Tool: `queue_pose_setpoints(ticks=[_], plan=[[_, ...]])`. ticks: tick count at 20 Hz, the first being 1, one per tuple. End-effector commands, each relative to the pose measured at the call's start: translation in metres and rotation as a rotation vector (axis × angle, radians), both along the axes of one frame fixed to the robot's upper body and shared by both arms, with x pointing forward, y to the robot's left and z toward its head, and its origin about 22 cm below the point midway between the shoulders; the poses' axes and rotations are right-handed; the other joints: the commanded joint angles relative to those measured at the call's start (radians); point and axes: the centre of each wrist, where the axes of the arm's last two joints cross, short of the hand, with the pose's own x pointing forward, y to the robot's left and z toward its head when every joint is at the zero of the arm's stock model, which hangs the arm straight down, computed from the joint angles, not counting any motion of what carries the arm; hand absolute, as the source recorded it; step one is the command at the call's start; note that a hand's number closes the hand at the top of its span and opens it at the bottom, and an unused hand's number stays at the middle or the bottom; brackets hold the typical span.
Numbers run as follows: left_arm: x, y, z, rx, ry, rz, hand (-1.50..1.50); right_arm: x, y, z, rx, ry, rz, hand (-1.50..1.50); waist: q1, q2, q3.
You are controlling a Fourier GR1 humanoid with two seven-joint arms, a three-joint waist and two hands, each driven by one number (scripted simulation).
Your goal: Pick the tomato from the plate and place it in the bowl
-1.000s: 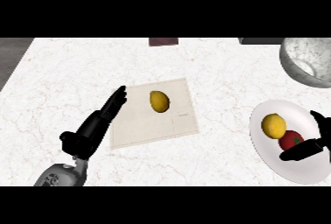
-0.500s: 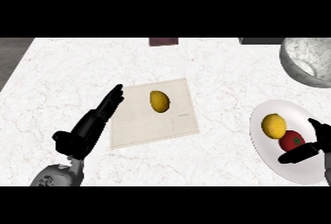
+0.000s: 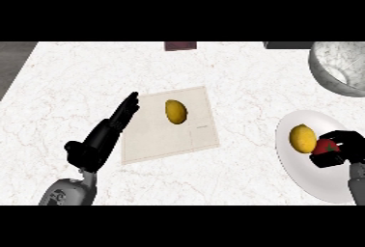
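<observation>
**Tomato** (image 3: 324, 145): red, on the plate (image 3: 314, 189), right of a yellow fruit (image 3: 302, 138).
**Right robot hand** (image 3: 342, 150): over the plate's right side, fingers and thumb curled round the tomato, seemingly to secure it for lifting.
**Bowl** (image 3: 333, 72): beyond the plate, well apart, awaiting delivery.
**Left robot hand** (image 3: 100, 142): far left of the plate above the bench (image 3: 71, 77), fingers straight, resting.
</observation>
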Motion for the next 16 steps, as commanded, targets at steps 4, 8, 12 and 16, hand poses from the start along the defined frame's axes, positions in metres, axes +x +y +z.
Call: queue_pose_setpoints(ticks=[4,8,12,16], plan=[[-0.015,0.01,-0.003,-0.011,-0.012,-0.017,0.0,0.003,-0.014,-0.003,-0.06,-0.047,0.004,1.5,0.002,-0.001,0.0],[-0.004,0.019,-0.006,0.008,-0.003,0.005,0.0,0.005,0.001,0.005,-0.094,-0.057,0.002,1.5,-0.001,0.0,0.0],[-0.003,-0.002,-0.002,-0.01,0.012,-0.031,0.0,0.029,0.036,0.023,-0.154,-0.089,0.427,1.5,0.034,0.007,0.0],[0.001,-0.015,0.009,-0.001,-0.021,-0.079,0.0,0.052,0.059,0.058,-0.254,-0.138,0.81,1.5,0.079,0.013,0.001]])
